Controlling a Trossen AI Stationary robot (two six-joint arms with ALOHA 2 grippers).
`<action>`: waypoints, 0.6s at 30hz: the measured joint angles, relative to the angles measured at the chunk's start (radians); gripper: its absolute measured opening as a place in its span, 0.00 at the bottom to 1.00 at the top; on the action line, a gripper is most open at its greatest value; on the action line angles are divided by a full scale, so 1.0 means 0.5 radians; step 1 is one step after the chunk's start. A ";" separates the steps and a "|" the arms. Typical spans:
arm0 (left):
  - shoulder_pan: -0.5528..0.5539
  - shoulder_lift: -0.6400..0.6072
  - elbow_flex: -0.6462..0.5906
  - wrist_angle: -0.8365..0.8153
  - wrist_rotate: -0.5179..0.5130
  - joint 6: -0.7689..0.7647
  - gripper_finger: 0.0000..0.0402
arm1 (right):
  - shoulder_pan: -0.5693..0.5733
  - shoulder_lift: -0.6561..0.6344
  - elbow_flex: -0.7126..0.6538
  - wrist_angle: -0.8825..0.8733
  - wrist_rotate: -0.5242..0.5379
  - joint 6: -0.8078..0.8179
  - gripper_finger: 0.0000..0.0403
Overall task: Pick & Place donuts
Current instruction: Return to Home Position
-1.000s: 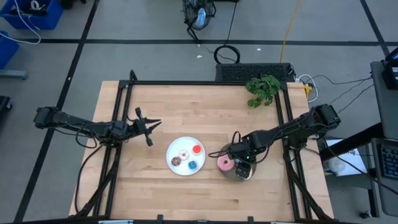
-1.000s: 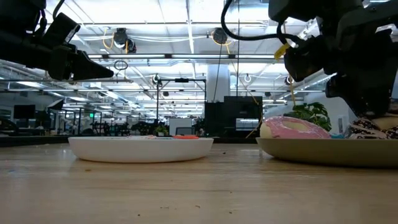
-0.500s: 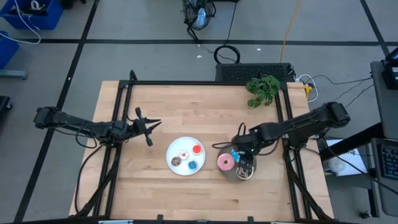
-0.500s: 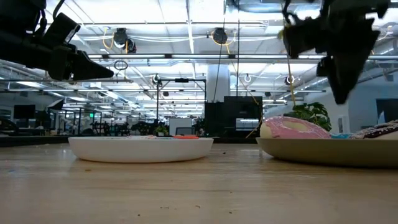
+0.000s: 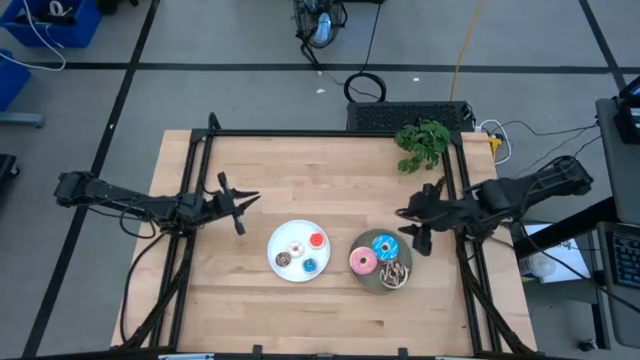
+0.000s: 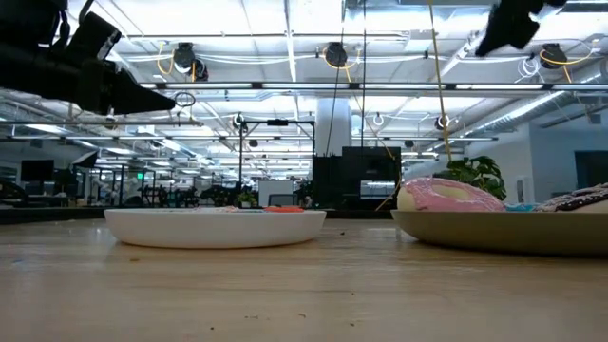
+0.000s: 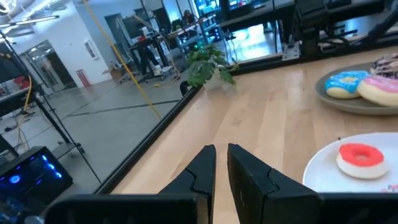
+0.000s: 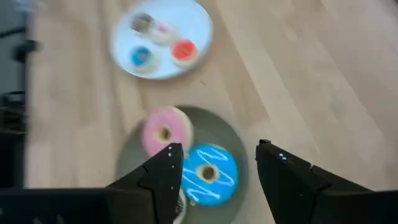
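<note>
Three larger donuts [image 5: 386,247] are set on the grey plate [image 5: 372,283], four tiny donuts [image 5: 317,240] on the white plate [image 5: 285,236]. The right end effector [image 8: 219,148] — fingers spread — is held just beside the grey plate; the left end effector [image 7: 222,150], fingers slightly apart, is held well apart over the worktop [image 5: 300,170].

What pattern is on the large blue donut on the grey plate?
Pale wavy drizzle lines across the blue donut; the right wrist view shows it best.
</note>
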 joint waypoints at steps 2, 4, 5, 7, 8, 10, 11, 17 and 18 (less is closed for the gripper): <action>0.000 -0.001 0.000 0.030 0.001 0.000 0.12 | 0.059 -0.073 0.000 0.074 0.033 -0.108 0.46; 0.000 -0.001 0.000 0.072 0.030 0.000 0.12 | 0.126 -0.131 0.000 0.123 0.125 -0.219 0.43; 0.000 -0.001 0.000 0.088 0.040 -0.001 0.12 | 0.155 -0.155 0.000 0.143 0.177 -0.275 0.41; 0.000 -0.001 0.000 0.083 0.058 -0.004 0.12 | 0.203 -0.196 0.000 0.164 0.269 -0.391 0.35; 0.000 -0.001 0.000 0.057 0.073 -0.011 0.12 | 0.225 -0.215 -0.003 0.173 0.298 -0.446 0.32; 0.000 0.000 0.000 0.016 0.085 -0.015 0.12 | 0.264 -0.259 -0.034 0.250 0.317 -0.572 0.23; 0.000 -0.001 0.000 0.017 0.084 -0.018 0.12 | 0.278 -0.285 -0.059 0.296 0.318 -0.644 0.18; 0.001 -0.005 0.002 0.184 0.083 0.103 0.12 | 0.305 -0.545 -0.390 0.718 0.456 -1.005 0.03; 0.004 -0.005 0.015 0.194 0.083 0.143 0.12 | 0.301 -0.611 -0.477 0.838 0.503 -1.058 0.03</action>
